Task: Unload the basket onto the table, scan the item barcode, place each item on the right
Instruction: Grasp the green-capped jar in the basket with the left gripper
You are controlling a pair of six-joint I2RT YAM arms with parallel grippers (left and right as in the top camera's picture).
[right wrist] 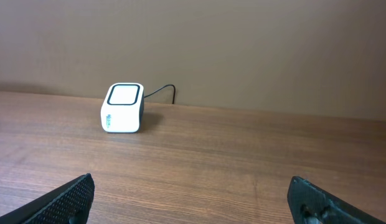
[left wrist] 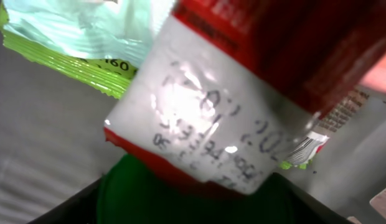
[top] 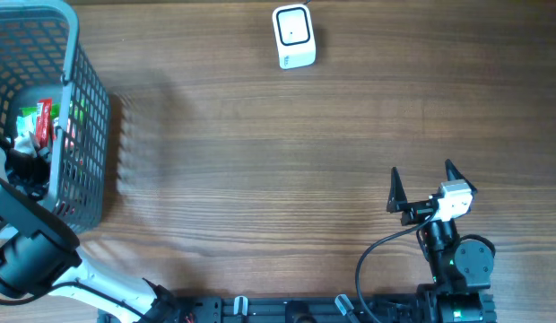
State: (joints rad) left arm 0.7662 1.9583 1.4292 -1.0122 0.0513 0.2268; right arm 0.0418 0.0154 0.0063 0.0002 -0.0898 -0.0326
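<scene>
Grey basket [top: 85,126] at far left holds the goods. L gripper [top: 27,161] is down inside it, right against a red-and-white packet [left wrist: 211,124]; gripping or not, can't tell, view too close. R gripper [top: 428,184] idle, jaws spread wide, nothing in them, facing the white scanner [top: 293,36]. Packet prob. light, thin foil, crinkly & slick: pinch an edge seam, not the flat face. Print blurred, no barcode visible. Green packet [left wrist: 68,53] behind, cut off.
</scene>
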